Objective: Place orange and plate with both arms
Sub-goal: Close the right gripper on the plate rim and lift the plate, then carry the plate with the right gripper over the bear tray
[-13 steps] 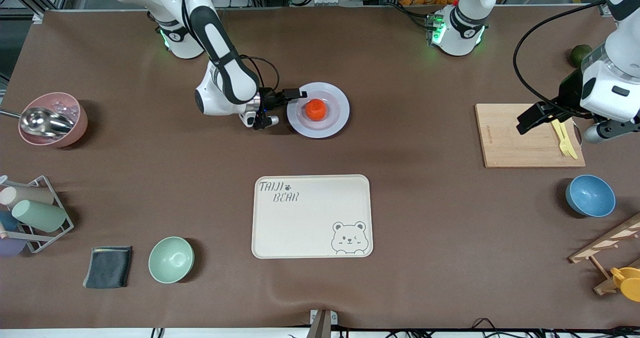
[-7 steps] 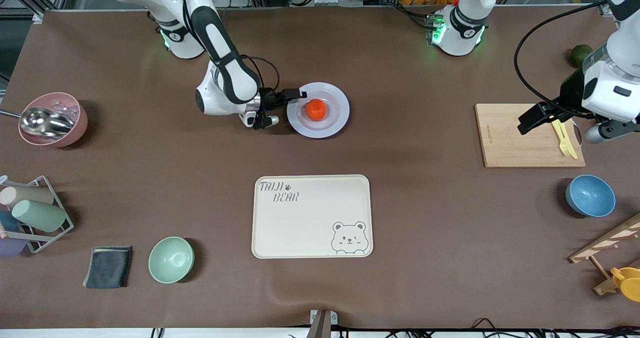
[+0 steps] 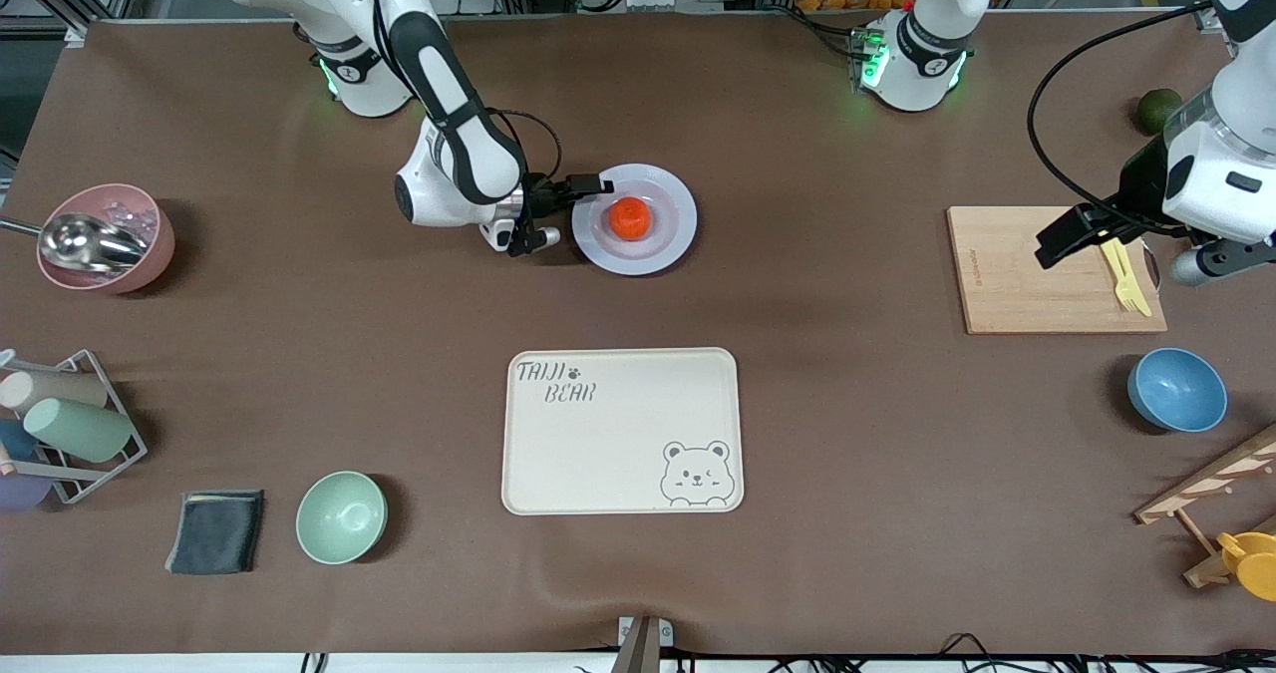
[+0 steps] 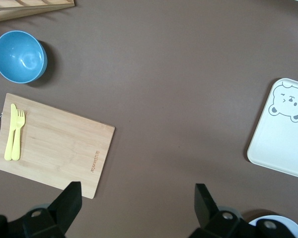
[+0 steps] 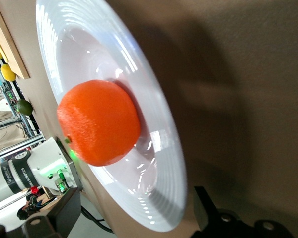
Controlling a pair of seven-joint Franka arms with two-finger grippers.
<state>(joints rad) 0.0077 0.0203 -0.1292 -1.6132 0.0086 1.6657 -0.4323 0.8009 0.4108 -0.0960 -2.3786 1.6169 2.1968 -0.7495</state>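
Straddling the plate (image 3: 653,246) rim with our right gripper (image 3: 588,194) parted, left gripper (image 3: 1072,237) spread over the board, we feared a tilted lift rolling the orange (image 3: 630,217) off.

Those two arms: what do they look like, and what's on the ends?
Glossy white rounded shells with dark grey-black joint sections, green lights glowing at the bases, and loose black cables. Each ends in a black two-fingered claw: the right claw, the left claw.

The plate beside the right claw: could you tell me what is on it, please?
Only the orange sits on the plate, at its middle. The patch beneath the fruit is covered.
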